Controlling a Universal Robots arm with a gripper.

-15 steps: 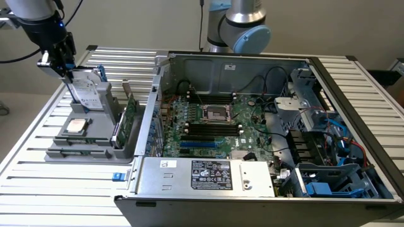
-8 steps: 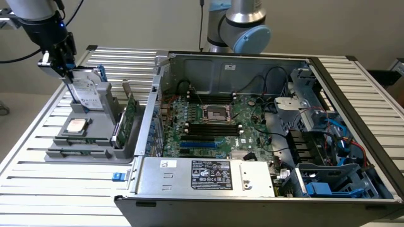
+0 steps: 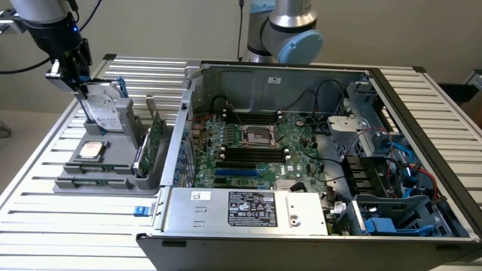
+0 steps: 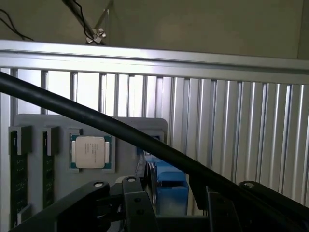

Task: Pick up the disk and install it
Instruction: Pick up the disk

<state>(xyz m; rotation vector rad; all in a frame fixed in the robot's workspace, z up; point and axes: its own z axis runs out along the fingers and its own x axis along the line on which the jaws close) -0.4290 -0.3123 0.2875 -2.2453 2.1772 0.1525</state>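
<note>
The disk (image 3: 103,105) is stood on edge in the grey rack (image 3: 113,169) at the exterior view's left. Its top is straddled by the gripper (image 3: 80,84). Whether the jaws are clenched on it cannot be told.

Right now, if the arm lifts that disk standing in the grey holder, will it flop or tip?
The disk looks like a rigid metal slab: probably stiff, heavyish for its size. Standing on edge in the grey holder, it might tip if nudged. Its blue plastic carrier may be slippery.

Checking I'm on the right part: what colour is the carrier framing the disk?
Blue. The carrier around the disk shows best in the exterior view.
</note>
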